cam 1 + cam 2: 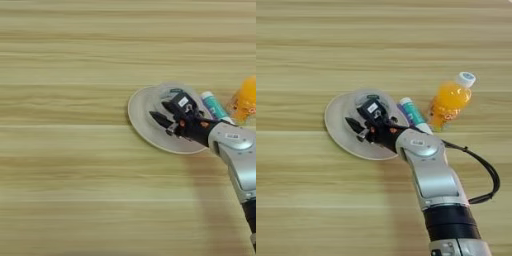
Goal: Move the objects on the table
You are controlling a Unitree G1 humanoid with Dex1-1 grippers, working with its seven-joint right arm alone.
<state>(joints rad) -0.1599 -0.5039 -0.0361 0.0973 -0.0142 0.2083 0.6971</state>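
A white oval plate (141, 114) (335, 119) lies on the table (65, 165) right of centre. My right gripper (161, 113) (356, 117) hovers over the plate, its two black fingers spread apart with nothing clearly between them. At the plate's far rim, by the upper finger, sits what looks like the clear tape roll (170, 92) (370, 96) with a greenish label, partly hidden by the gripper. The white-teal glue stick (214, 106) (412, 111) lies just right of the plate. Further right the orange-drink bottle (245, 100) (450, 101) lies tilted, its white cap (466, 78) pointing away.
My silver forearm (428, 170) runs from the bottom edge up to the plate, crossing the glue stick's near end. A black cable (492, 176) loops out to the right of the arm. Bare wood spreads to the left and far side.
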